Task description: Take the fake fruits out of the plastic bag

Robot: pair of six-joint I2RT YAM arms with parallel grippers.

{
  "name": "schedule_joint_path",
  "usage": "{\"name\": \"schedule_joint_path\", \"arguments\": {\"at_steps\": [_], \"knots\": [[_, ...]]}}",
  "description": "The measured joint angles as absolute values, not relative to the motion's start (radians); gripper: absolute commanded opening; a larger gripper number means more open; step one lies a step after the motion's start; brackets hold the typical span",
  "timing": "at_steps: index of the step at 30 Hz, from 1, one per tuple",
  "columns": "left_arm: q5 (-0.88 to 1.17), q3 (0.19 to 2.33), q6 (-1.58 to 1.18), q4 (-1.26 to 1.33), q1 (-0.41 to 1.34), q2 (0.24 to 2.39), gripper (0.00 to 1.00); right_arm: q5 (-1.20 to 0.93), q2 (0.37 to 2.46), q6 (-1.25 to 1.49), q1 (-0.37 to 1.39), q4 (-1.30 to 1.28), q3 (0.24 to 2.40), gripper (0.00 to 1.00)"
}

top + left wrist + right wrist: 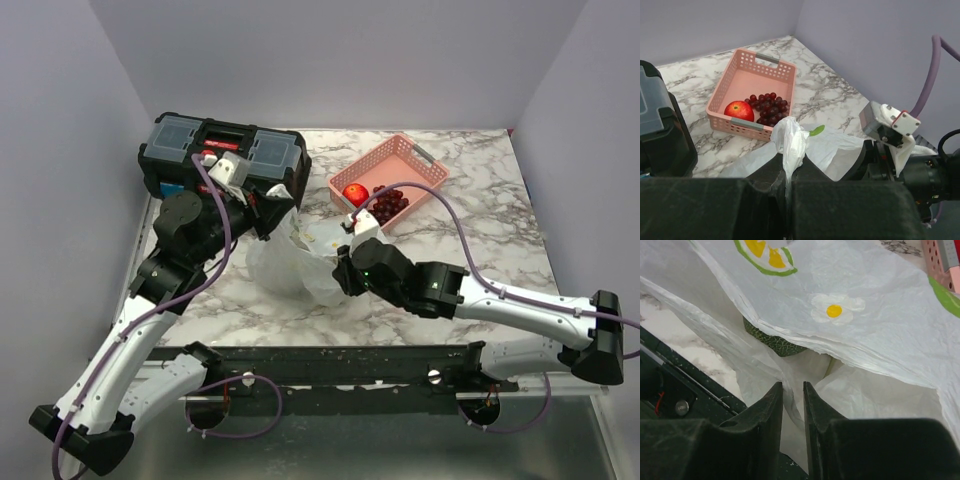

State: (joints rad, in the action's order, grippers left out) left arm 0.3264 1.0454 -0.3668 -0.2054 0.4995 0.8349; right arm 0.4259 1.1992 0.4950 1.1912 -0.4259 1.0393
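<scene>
Melon point(774, 341) is the one that matters now: a patch of its dull-green netted skin is peeking out from under a fold, deep inside the plastic bag point(285, 265), so it is yet to come out. The red apple point(738, 110) and the bunch of grapes point(769, 107) are already lying side by side in the pink basket point(395, 165) at the far side of the marble table point(470, 230), well clear of the bag. By my reckoning that is two fruits out and one to go.

The left gripper point(789, 172) is clenching a bunched-up fold of the bag and holding it up, so the plastic is hanging from its jaws like a little tent. The bag itself is sitting in the middle of the table, between the two arms, just this side of the basket.

The right gripper point(793, 400) is poking in at the near, lower edge of the bag, right under the fold that is hiding the melon. Its jaws are standing nearly together with only a narrow slit between them, and a strip of thin film is running down into that slit. Whether they are actually nipping the plastic or just standing around it, I cannot tell from here. They are not on the melon, which is lying just beyond the fingertips, behind the film.

What is left, as I judge it: getting the mouth of the bag open enough to reach that melon, then lifting it clear of the plastic.
</scene>
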Motion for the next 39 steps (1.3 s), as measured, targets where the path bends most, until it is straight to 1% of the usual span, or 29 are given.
{"name": "schedule_joint_path", "arguments": {"at_steps": [2, 4, 6, 10, 12, 13, 15, 16, 19, 21, 22, 25, 31, 39], "knots": [[0.334, 1.037, -0.368, -0.196, 0.5, 0.833, 0.0, 0.419, 1.223, 0.492, 1.191, -0.43, 1.039, 0.22], [0.343, 1.026, -0.368, -0.181, 0.5, 0.824, 0.0, 0.422, 1.247, 0.497, 1.191, -0.438, 1.04, 0.23], [0.345, 1.01, -0.368, -0.166, 0.5, 0.804, 0.0, 0.423, 1.259, 0.506, 1.191, -0.449, 1.04, 0.3], [0.341, 0.981, -0.365, -0.14, 0.5, 0.749, 0.0, 0.384, 1.233, 0.527, 1.191, -0.441, 1.04, 0.54], [0.335, 0.978, -0.363, -0.129, 0.5, 0.73, 0.0, 0.336, 1.191, 0.537, 1.191, -0.419, 1.032, 0.63], [0.331, 0.978, -0.362, -0.122, 0.5, 0.726, 0.0, 0.31, 1.163, 0.545, 1.191, -0.406, 1.025, 0.66], [0.327, 0.978, -0.362, -0.114, 0.5, 0.722, 0.0, 0.269, 1.106, 0.559, 1.191, -0.382, 1.014, 0.66], [0.326, 0.978, -0.362, -0.111, 0.5, 0.721, 0.0, 0.26, 1.085, 0.565, 1.191, -0.376, 1.013, 0.65], [0.326, 0.978, -0.362, -0.108, 0.5, 0.721, 0.0, 0.257, 1.031, 0.584, 1.191, -0.364, 1.013, 0.59], [0.326, 0.978, -0.362, -0.106, 0.5, 0.723, 0.0, 0.271, 1.018, 0.588, 1.191, -0.366, 1.013, 0.44], [0.326, 0.978, -0.362, -0.106, 0.5, 0.724, 0.0, 0.277, 1.017, 0.587, 1.191, -0.368, 1.013, 0.38], [0.326, 0.974, -0.362, -0.104, 0.5, 0.725, 0.0, 0.29, 1.029, 0.584, 1.191, -0.373, 1.013, 0.26], [0.326, 0.974, -0.362, -0.098, 0.5, 0.725, 0.0, 0.34, 1.131, 0.553, 1.191, -0.402, 1.057, 0.21], [0.326, 0.974, -0.361, -0.097, 0.5, 0.726, 0.0, 0.419, 1.266, 0.488, 1.176, -0.415, 1.101, 0.2]]}}
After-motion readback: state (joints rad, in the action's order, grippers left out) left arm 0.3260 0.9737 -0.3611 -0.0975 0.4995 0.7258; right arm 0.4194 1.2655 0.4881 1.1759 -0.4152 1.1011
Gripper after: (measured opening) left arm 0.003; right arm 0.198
